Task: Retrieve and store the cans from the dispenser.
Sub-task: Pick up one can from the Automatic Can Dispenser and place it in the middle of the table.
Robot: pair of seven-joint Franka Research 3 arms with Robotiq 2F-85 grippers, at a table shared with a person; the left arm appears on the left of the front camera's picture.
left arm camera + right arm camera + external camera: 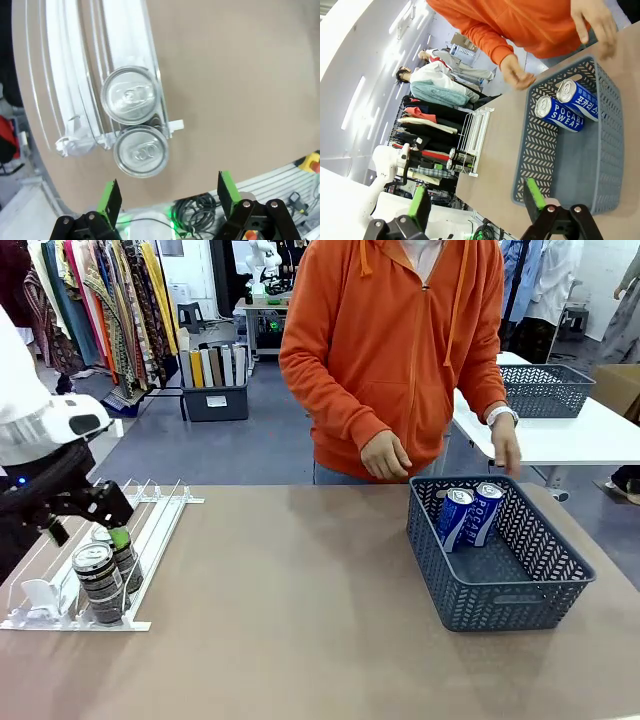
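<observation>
Two dark cans with pale bands stand one behind the other at the low end of the white wire dispenser [160, 512]: the front can [100, 582] and the rear can [127, 560]. My left gripper [90, 534] hovers open just above them. From the left wrist, their silver tops [141, 151] [131, 95] sit in the dispenser [70, 75] lane, ahead of the open left gripper [167, 195]. Two blue-and-white cans [456, 518] [487, 512] lie in the grey basket [500, 590]. My right gripper [477, 200] stands open off to the side of the basket [540, 145] and holds nothing.
A person in an orange hoodie stands at the far side, with one hand [385, 455] over the table and the other [508, 452] by the basket's far rim. A second grey basket [545, 390] sits on a white table behind. The table's near edge lies close to the dispenser.
</observation>
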